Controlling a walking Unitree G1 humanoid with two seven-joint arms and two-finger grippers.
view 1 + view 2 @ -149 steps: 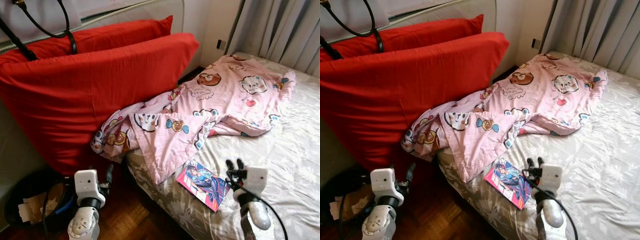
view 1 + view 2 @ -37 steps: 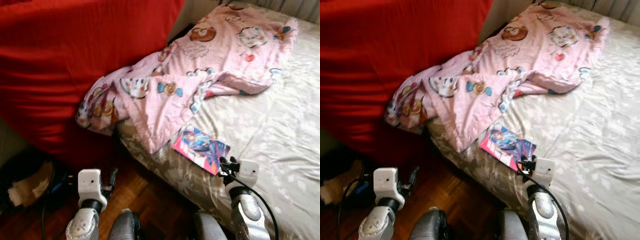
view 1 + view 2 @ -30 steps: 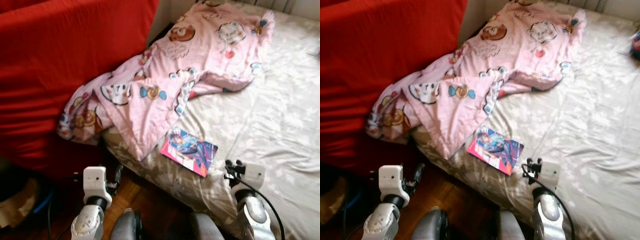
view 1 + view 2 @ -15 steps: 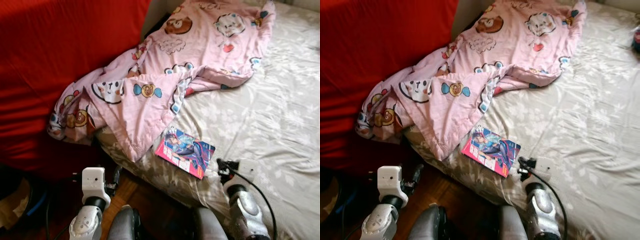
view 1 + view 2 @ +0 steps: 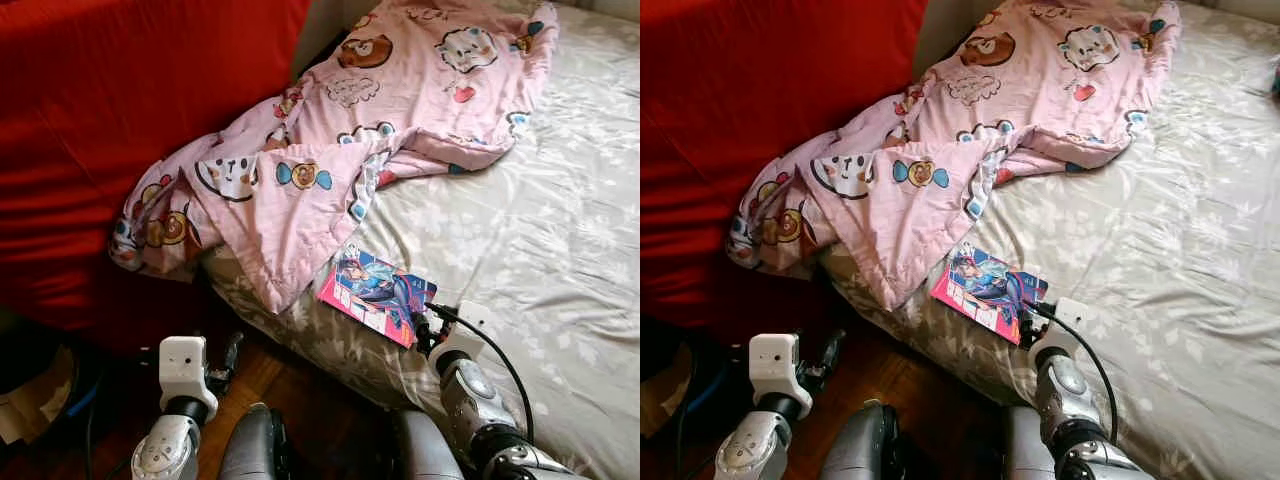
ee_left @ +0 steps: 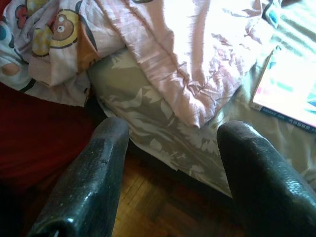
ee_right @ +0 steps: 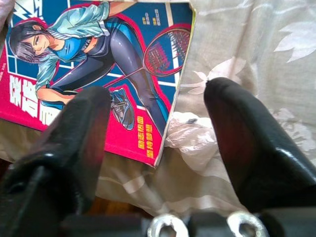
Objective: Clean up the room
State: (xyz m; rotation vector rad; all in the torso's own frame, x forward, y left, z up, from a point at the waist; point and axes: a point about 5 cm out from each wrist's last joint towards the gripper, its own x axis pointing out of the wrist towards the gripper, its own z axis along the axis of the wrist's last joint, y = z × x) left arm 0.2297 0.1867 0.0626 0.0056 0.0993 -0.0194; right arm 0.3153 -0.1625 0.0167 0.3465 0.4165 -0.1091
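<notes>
A comic book [image 5: 375, 293] with a pink and blue cover lies flat near the bed's front edge, just below the corner of a crumpled pink cartoon blanket [image 5: 330, 150]. My right gripper [image 5: 424, 334] is open and low over the sheet at the book's near right corner. In the right wrist view the book's [image 7: 98, 69] corner edge lies between the two spread fingers [image 7: 74, 148]. My left gripper [image 6: 175, 131] is open and hangs over the wooden floor beside the bed, holding nothing. In the head view the left gripper [image 5: 230, 352] sits low on the left.
Big red pillows [image 5: 120, 120] lean against the wall at the left of the bed [image 5: 540, 230]. A dark bin with paper scraps [image 5: 30, 395] stands on the wooden floor [image 5: 270, 372] at the lower left. My own knees [image 5: 255, 450] show at the bottom.
The camera has tilted down and shifted over the bed edge. My right gripper has come up to the comic book's near corner. The book and blanket lie as before.
</notes>
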